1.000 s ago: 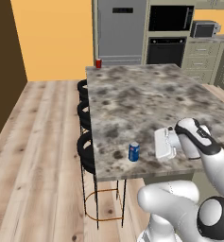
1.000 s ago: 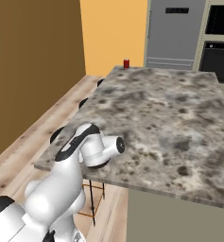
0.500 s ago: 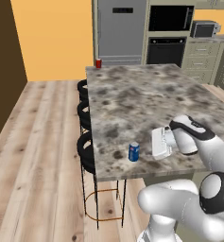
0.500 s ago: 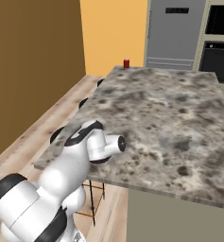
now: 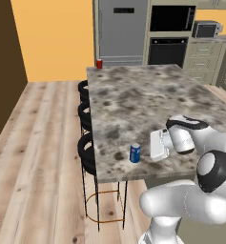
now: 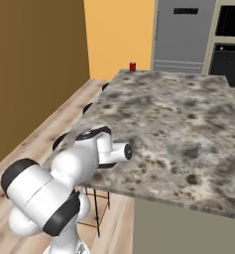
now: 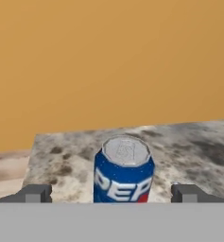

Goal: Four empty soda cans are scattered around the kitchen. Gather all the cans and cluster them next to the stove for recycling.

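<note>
A blue soda can (image 5: 135,153) with a white band and silver top stands upright near the front edge of the stone island counter (image 5: 133,100). My gripper (image 5: 150,147) is level with the can, just to its right, and points at it. In the hand view the blue can (image 7: 124,172) stands centred just ahead of the open gripper (image 7: 111,194), with one fingertip (image 7: 35,194) on each side and neither touching it. A red soda can (image 5: 99,64) stands at the island's far left corner, the same red can (image 6: 133,67) showing in the right base view. The stove is out of view.
Black bar stools (image 5: 87,147) line the island's left side over a wooden floor. A grey fridge (image 5: 121,28), a black wall oven (image 5: 168,50) and a microwave (image 5: 205,29) stand at the back. The island's front edge (image 6: 178,201) runs close to the blue can.
The hand has slid a little to the left across the counter, closer to the blue can. The jaws have stayed open and the cans have not moved.
</note>
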Controlling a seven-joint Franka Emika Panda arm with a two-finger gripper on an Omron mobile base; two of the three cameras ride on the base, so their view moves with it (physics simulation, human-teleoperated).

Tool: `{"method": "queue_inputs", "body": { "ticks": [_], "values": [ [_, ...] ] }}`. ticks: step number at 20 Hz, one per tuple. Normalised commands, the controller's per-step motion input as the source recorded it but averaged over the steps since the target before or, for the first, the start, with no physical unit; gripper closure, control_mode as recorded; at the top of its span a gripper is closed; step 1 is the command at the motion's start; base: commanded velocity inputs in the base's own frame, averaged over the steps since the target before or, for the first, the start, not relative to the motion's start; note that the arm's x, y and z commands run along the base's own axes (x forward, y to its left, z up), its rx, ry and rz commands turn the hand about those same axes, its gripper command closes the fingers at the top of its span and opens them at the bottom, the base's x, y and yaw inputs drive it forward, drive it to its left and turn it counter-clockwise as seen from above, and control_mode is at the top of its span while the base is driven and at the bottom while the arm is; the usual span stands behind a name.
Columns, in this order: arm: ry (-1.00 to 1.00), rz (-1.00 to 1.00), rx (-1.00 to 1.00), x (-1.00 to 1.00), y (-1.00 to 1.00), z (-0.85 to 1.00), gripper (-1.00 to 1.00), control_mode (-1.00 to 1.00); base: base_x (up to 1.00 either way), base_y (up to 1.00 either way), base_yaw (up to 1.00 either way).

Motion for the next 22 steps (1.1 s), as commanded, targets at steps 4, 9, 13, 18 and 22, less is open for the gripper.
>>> {"method": "queue_inputs", "body": {
  "ticks": [4,9,13,18,22],
  "values": [
    [0.00,0.00,0.00,0.22,0.00,-0.20,-1.00,-1.00,0.00,0.00,0.00],
    [0.02,0.00,0.00,0.04,0.01,-0.10,-1.00,-1.00,0.00,0.00,0.00],
    [0.04,0.00,0.00,0.00,0.07,-0.03,-1.00,-1.00,0.00,0.00,0.00],
    [0.04,0.00,0.00,-0.01,0.18,0.00,-1.00,-1.00,0.00,0.00,0.00],
    [0.04,0.00,0.00,-0.02,0.21,0.00,-1.00,-1.00,0.00,0.00,0.00]
  ]
}}
